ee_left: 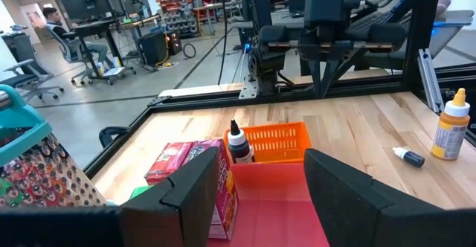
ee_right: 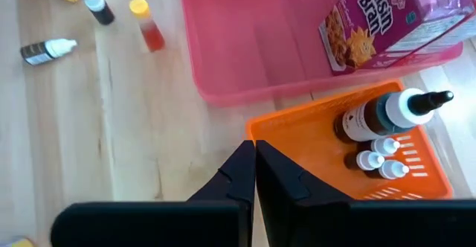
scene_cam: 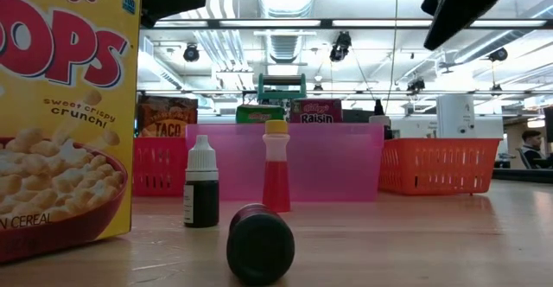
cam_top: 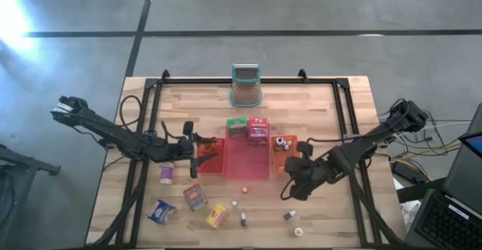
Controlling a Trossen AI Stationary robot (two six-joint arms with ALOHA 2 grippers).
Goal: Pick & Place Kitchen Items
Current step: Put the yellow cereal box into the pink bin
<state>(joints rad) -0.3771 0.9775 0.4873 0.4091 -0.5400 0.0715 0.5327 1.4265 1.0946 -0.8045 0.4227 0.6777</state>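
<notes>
A green box (cam_top: 236, 127) and a pink raisin-bran box (cam_top: 258, 129) stand at the far end of the pink tray (cam_top: 245, 171). Small capped bottles (ee_right: 379, 117) stand in the orange basket (cam_top: 280, 160). A purple box (cam_top: 166, 173), a red box (cam_top: 195, 197), a blue box (cam_top: 161, 211), a yellow box (cam_top: 216, 216) and several tiny bottles (cam_top: 244, 219) lie loose on the near part of the table. My left gripper (ee_left: 260, 195) is open and empty above the red basket, left of the pink tray. My right gripper (ee_right: 253, 154) is shut and empty above the table, by the orange basket's near corner.
A red basket (cam_top: 209, 160) sits left of the pink tray. A teal-rimmed mesh holder (cam_top: 245, 84) stands at the far edge. In the low view a yellow cereal box (scene_cam: 60, 114), two upright bottles (scene_cam: 201, 183) and a lying dark bottle (scene_cam: 259, 244) are close in front.
</notes>
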